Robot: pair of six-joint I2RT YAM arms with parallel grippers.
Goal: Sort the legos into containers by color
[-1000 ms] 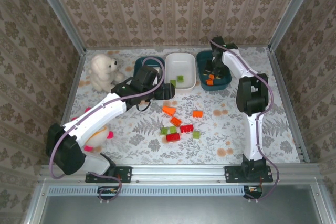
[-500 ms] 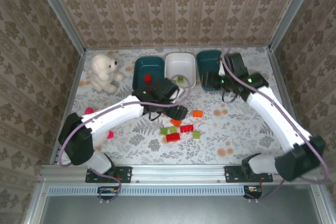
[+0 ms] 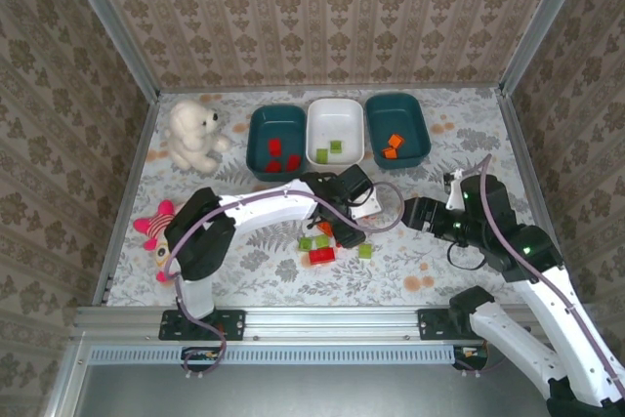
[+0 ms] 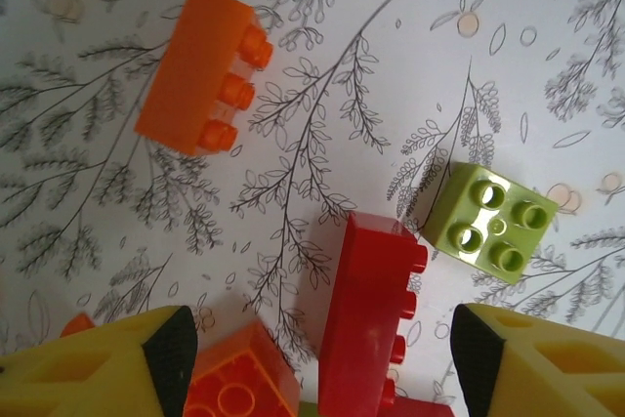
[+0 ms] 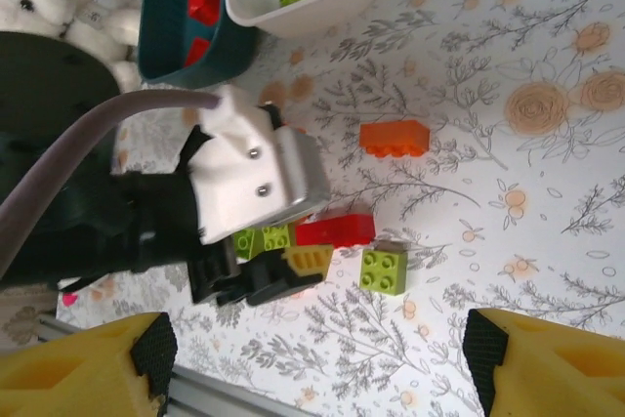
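My left gripper (image 4: 320, 363) stands wide and empty, straddling the red brick (image 4: 376, 300) among the loose legos (image 3: 322, 256). If I close here, the red-orange brick (image 4: 239, 388) just beside it may lift too. My right gripper (image 5: 319, 351) is also wide and empty.

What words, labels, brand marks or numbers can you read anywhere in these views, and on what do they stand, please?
No readable text anywhere.
The legos show plain studs; any embossing on them is too small to read.
The containers carry no label.
The tablecloth and wallpaper bear only floral patterns.
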